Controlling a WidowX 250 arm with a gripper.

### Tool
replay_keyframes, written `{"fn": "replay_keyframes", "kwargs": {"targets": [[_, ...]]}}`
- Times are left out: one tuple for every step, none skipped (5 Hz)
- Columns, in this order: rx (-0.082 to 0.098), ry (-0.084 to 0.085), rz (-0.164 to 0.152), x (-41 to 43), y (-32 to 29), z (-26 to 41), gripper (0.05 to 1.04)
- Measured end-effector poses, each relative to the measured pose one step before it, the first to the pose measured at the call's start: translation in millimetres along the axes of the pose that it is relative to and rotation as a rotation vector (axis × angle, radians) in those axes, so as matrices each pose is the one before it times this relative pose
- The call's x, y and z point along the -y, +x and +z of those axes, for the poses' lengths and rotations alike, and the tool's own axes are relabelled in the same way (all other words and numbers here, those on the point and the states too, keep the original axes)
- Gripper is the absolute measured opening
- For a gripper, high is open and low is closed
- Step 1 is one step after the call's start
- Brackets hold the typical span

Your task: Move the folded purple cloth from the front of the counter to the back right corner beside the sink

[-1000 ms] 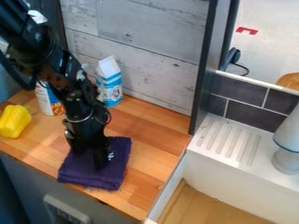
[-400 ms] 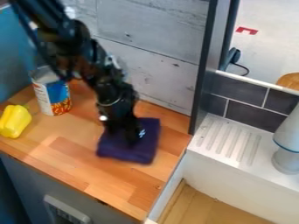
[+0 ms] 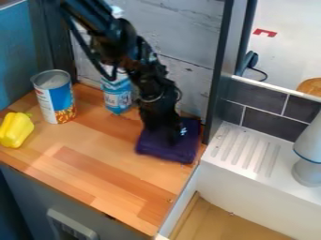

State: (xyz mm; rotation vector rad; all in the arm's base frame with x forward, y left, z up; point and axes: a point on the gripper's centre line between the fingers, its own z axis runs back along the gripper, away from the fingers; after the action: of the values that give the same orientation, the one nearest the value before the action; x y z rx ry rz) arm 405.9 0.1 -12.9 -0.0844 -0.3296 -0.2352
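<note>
Cloth (image 3: 182,152), purple, folded, on wooden counter (image 3: 94,164) near right edge. My claw (image 3: 171,137) down at it; clenched or released, I cannot tell. Carton (image 3: 117,97) behind to left, then can (image 3: 55,99), yellow pepper (image 3: 17,130) farthest left.

Matt purple cloth (image 3: 150,148); smooth wood counter (image 3: 94,173)

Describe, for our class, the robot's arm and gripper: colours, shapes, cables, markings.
The arm is black, built of chunky jointed segments, with a dark cable looping beside it and a white patch higher up. The gripper is black too, bearing a small pale marking.
</note>
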Motion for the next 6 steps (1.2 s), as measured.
{"fn": "replay_keyframes", "kwargs": {"targets": [[-0.0258,0.0390,-0.0126,-0.30,12.94,-5.19,1.001],[0.0074,-0.0021,0.0107,0.59,0.92,2.14,1.001],[0.0685,-0.0348,0.0204,8.09,3.67,22.67,1.001],[0.1386,0.0010,0.0350,1.26,11.88,53.30,1.001],[0.1421,-0.0530,0.0274,1.62,10.30,57.30,1.001],[-0.0644,0.0405,0.0347,6.06,-15.61,45.50,1.001]]}}
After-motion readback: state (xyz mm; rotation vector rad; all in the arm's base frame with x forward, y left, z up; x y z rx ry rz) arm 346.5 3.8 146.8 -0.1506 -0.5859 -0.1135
